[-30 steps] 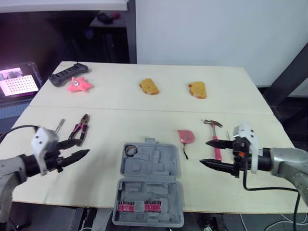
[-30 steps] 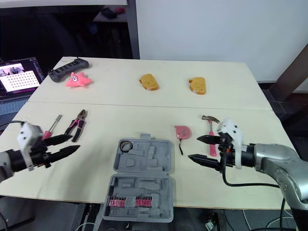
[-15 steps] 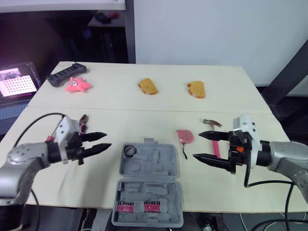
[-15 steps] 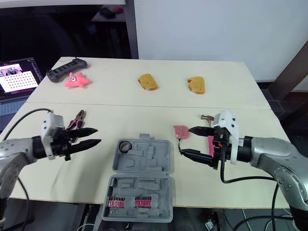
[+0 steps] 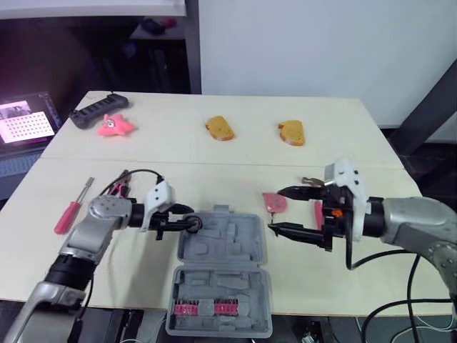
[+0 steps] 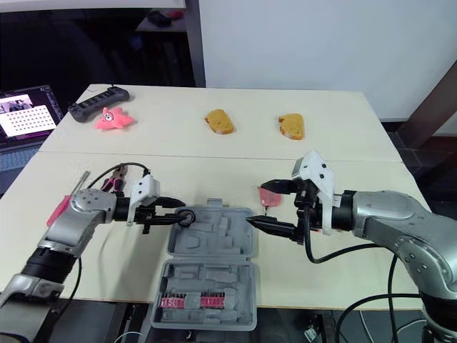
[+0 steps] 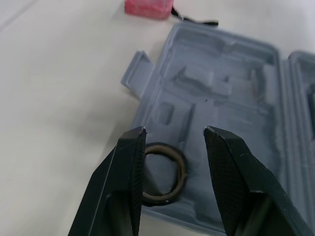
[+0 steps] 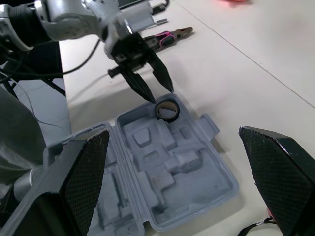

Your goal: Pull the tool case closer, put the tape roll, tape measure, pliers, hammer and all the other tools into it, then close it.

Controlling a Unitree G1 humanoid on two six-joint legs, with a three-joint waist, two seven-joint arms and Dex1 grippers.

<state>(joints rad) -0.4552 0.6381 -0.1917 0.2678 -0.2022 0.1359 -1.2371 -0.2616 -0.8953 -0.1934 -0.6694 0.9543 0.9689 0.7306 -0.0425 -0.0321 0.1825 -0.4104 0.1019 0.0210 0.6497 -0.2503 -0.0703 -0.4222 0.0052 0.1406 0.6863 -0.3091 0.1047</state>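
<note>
At the far-left pocket of the open tool case (image 5: pixel 221 271), left hand (image 5: pixel 184 219) is parted narrowly, fingertips at the tape roll (image 7: pixel 182 172). Right hand (image 5: pixel 277 209) gapes wide beside the tape measure (image 5: pixel 274 201) on the bench (image 5: pixel 178 143).

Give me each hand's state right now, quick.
Left hand: open, poised at the tape roll, nothing held.
Right hand: open, empty.

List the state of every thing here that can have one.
tool case: open, lid laid flat.
tape roll: in the case's corner.
left gripper: open, at the tape roll.
right gripper: open, empty.
tape measure: outside the case.
pliers: lying outside the case.
</note>
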